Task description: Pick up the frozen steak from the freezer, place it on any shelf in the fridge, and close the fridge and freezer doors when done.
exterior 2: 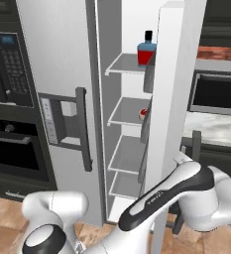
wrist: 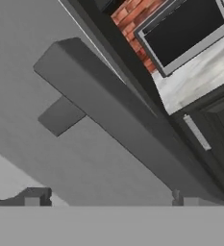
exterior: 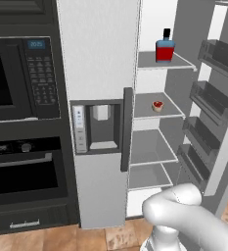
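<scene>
The steak (exterior: 157,105), a small red item, sits on the second fridge shelf (exterior: 157,110) from the top, near the middle of its width, in the open right-hand compartment of a grey side-by-side refrigerator. One shelf above it stands a blue bottle (exterior: 165,47) with a red label and black cap; no writing on it can be read. The fridge door (exterior 2: 174,94) is swung wide open, its inner racks (exterior: 211,100) showing in the left base view. The left-hand freezer door (exterior: 98,98) is closed, with a dispenser panel (exterior: 98,126) and a dark vertical handle (exterior: 127,128). Left of the refrigerator are a black microwave (exterior: 20,78), whose blue display shows digits too small to read, and a wall oven (exterior: 25,169). Wood-toned tile covers the floor (exterior: 61,240). The gripper (wrist: 111,204) hovers close to the grey outer face of the open door by its long handle (wrist: 128,127); its fingertips (wrist: 32,201) stand well apart with nothing between them. Far right lie a marble counter (exterior 2: 216,126) and brick wall (exterior 2: 218,52).
</scene>
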Controlling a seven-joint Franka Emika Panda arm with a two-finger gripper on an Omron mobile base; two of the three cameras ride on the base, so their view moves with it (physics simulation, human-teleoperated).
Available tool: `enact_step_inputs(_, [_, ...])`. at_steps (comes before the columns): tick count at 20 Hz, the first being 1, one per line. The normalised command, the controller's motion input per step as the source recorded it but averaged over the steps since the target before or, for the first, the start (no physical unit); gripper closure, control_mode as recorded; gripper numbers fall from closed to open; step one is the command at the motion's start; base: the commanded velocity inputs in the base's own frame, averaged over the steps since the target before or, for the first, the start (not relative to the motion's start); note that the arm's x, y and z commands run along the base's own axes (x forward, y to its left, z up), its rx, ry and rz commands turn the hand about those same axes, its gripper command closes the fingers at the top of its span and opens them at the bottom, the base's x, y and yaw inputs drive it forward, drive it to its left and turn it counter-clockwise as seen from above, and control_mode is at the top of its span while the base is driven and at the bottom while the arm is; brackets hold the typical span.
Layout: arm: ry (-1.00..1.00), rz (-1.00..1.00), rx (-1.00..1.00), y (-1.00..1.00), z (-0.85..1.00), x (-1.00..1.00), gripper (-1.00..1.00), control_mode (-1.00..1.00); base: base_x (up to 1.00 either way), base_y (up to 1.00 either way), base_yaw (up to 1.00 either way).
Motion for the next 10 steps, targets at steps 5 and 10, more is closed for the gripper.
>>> enact_step_inputs(5, [0.00, 0.01, 0.00, -0.35, -0.14, 0.57, -1.00, -1.00, 0.00, 0.00, 0.00])
enact_step_inputs(10, [0.00, 0.00, 0.00, -0.75, -0.01, 0.00, -1.00, -1.00, 0.00, 0.00, 0.00])
